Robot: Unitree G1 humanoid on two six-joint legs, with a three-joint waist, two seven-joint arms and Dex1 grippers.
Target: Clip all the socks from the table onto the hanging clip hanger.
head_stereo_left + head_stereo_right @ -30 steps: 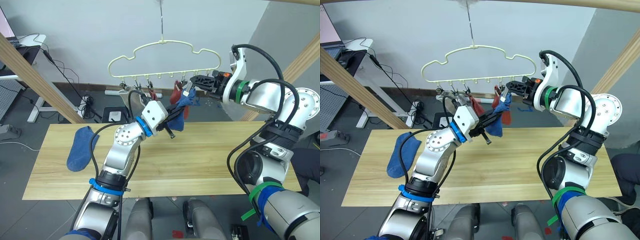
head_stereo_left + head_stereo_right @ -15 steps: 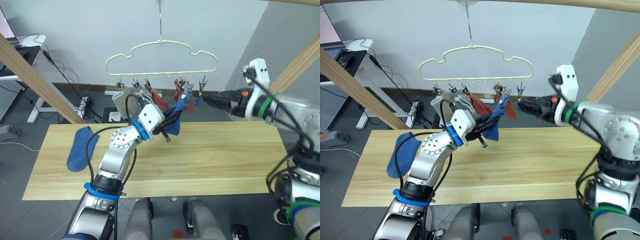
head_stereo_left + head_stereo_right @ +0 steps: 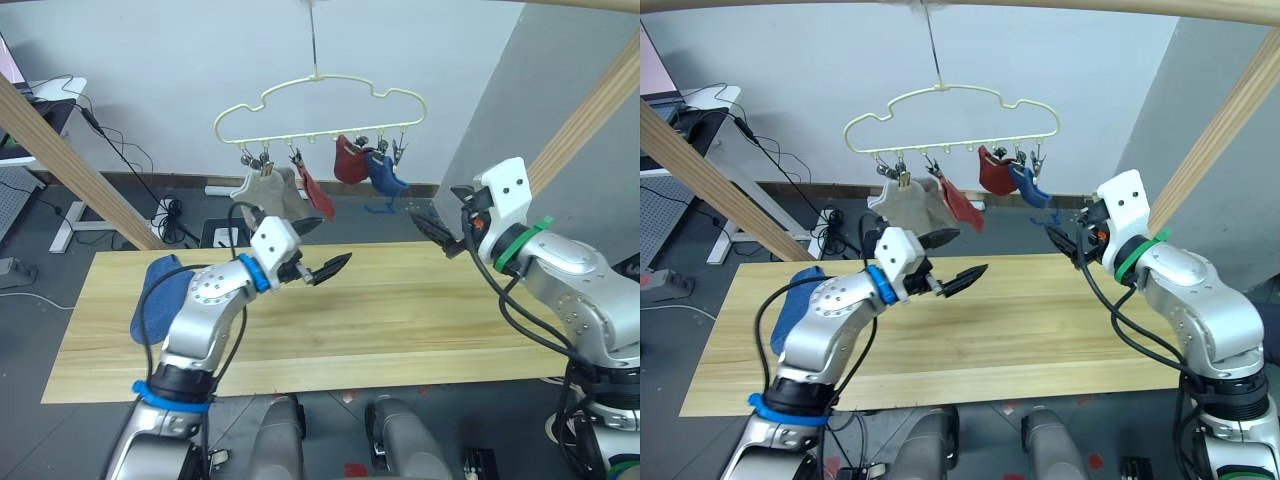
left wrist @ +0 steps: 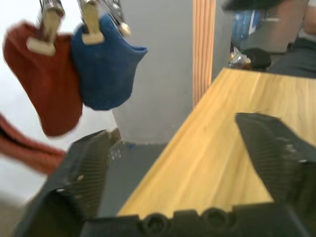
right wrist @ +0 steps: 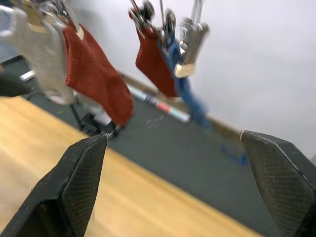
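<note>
One blue sock point(image 3: 158, 297) is seen lying at the left end of the table point(image 3: 420, 320); the others are clipped to the hanger point(image 3: 320, 105). Both the left gripper point(image 3: 318, 258) and right gripper point(image 3: 432, 226) are held spread and empty. The sock is best gripped at its cuff, so that an edge is offered to a free clip.

Six socks point(image 3: 387, 174), one hanger point(image 3: 318, 103), two hands point(image 3: 322, 247)

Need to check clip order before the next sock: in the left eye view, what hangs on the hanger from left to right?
Grey socks → rust-red sock → second rust-red sock → blue sock, all clipped on the clip hanger.
</note>
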